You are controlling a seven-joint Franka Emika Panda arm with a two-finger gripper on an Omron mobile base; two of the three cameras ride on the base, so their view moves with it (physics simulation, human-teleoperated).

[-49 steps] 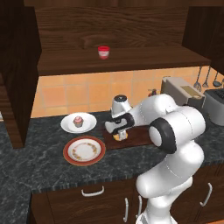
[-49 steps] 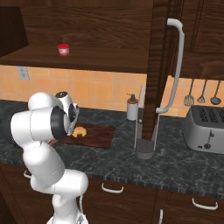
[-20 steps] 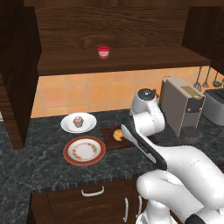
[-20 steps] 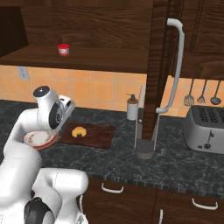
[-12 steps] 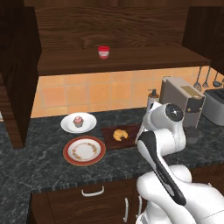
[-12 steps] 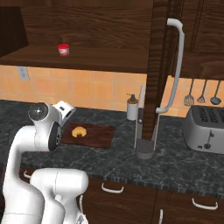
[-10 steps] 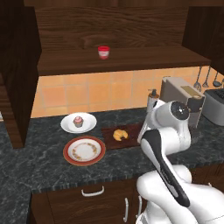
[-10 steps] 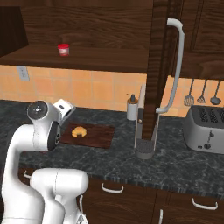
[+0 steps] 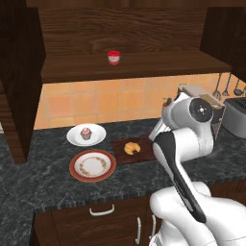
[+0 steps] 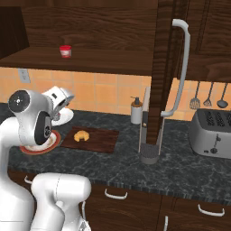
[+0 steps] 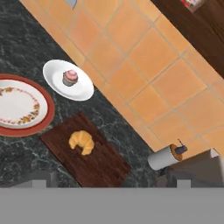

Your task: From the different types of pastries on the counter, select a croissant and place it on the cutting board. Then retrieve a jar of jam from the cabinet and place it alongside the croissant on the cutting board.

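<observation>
Since the earlier frames the arm has swung up and back from the cutting board [image 9: 136, 150], and its wrist now stands higher over the right part of the desk [image 9: 43, 180]; the croissant [image 9: 131, 148] lies where it lay then, on the board.

The tool [image 11: 112, 183] shows as two small grey tips at the bottom of the hand view, set far apart with nothing between them, so it stands wide and holds nothing. The tips are partly cut by the lower edge there, so their exact shape is hard to judge.

The croissant rests near the left end of the board, apart from its edges. Left of the board sits an orange-rimmed plate [image 9: 92, 165], just beside it but seemingly not touching. Behind that plate is a white plate [image 9: 86, 134] carrying the pink-frosted cupcake [image 9: 86, 132].

The jar of jam [image 9: 114, 57] stands upright on the cabinet [image 9: 96, 36] shelf, above the tiled wall, well apart from the board.

In the right base view a soap dispenser [image 10: 136, 110] stands against the tiles right of the board, and a toaster [image 10: 213, 133] sits farther right on the desk.
</observation>
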